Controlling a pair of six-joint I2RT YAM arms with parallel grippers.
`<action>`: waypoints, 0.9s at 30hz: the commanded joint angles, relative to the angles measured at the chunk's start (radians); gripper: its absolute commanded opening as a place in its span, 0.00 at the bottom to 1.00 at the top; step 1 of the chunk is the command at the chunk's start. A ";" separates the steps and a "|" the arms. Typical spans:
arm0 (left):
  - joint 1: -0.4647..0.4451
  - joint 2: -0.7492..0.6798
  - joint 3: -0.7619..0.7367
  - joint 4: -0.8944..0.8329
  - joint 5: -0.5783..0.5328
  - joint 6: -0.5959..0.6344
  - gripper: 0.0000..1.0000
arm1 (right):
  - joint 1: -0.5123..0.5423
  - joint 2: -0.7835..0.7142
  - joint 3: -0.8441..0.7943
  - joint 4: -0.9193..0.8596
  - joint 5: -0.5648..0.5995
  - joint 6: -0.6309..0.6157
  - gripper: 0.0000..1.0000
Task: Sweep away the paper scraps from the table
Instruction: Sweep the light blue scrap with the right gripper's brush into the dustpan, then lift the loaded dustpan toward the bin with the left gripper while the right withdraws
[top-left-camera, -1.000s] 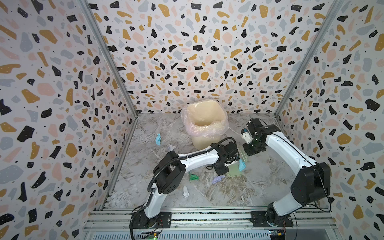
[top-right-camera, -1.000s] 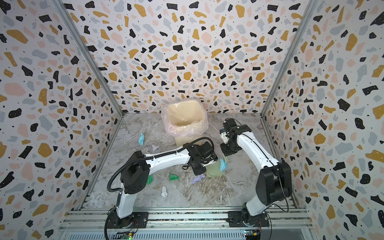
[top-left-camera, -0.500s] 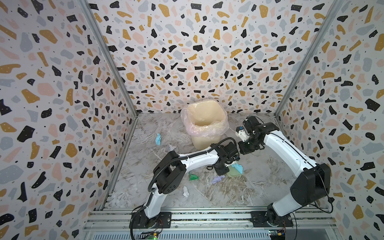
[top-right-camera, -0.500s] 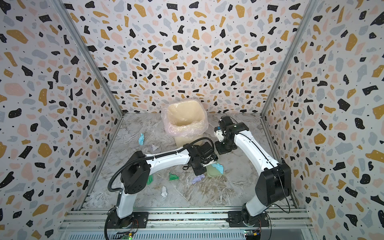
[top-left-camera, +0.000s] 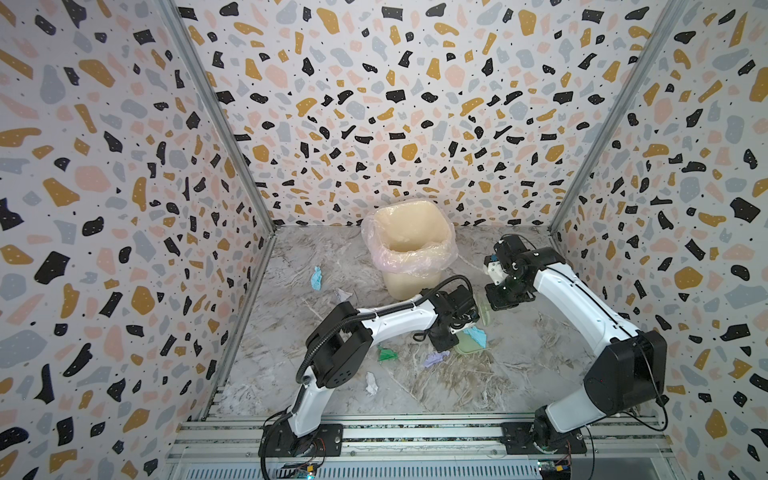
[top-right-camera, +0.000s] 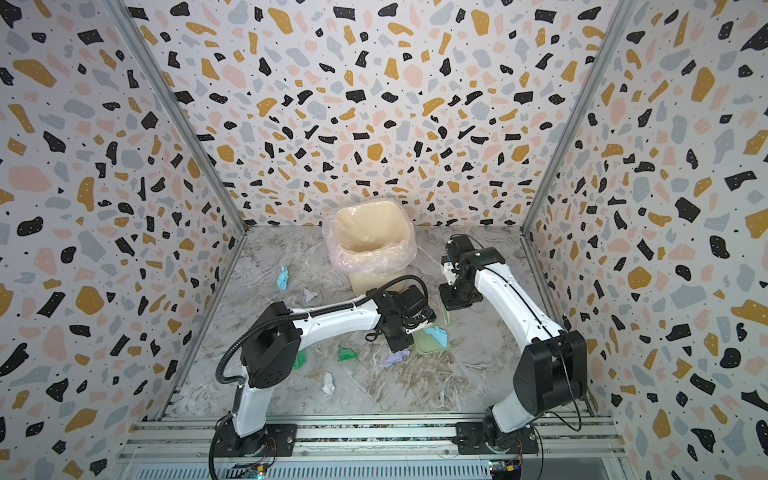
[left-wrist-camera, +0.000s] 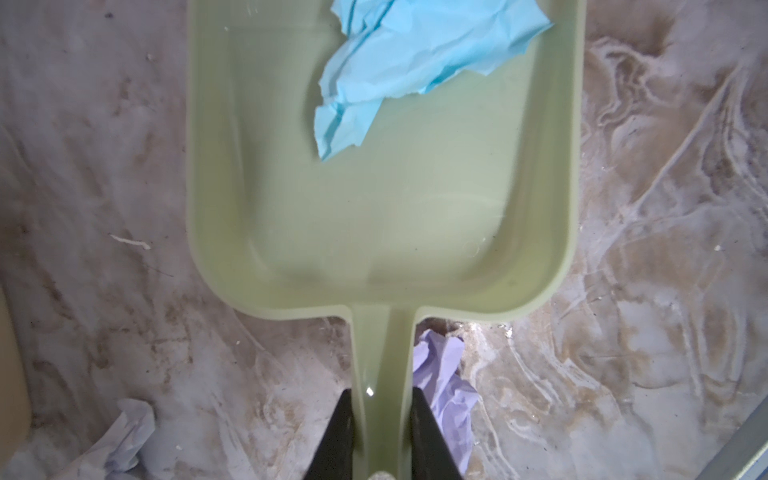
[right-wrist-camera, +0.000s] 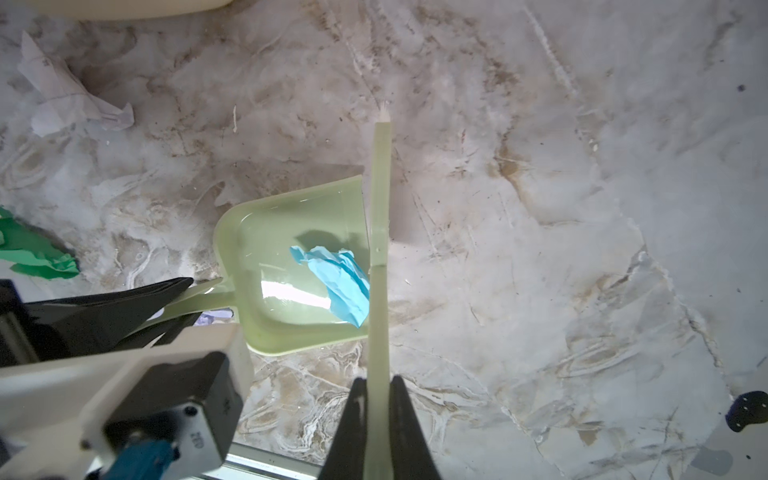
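My left gripper is shut on the handle of a pale green dustpan lying flat on the table. A light blue paper scrap rests near the pan's open mouth. At that mouth my right gripper is shut on the thin handle of a pale green brush. Loose scraps lie around: lilac beside the pan handle, green, white, another light blue and a pale one toward the back left.
A cream bin lined with a clear bag stands at the back middle, just behind the left arm's wrist. Speckled walls close in the left, back and right sides. A metal rail runs along the front edge.
The right gripper swung the brush left toward the dustpan and eased back. The light blue scrap has slid from the pan's right edge onto the pan. The left arm held still.
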 joint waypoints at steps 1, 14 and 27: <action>0.015 -0.058 -0.052 -0.004 -0.009 -0.024 0.00 | 0.015 0.004 0.002 -0.016 -0.002 0.011 0.00; 0.037 -0.093 -0.103 0.020 -0.014 -0.035 0.00 | 0.040 0.009 -0.002 -0.012 -0.032 -0.002 0.00; 0.039 -0.109 -0.123 0.055 -0.009 -0.050 0.00 | 0.060 -0.016 0.071 -0.047 -0.150 -0.001 0.00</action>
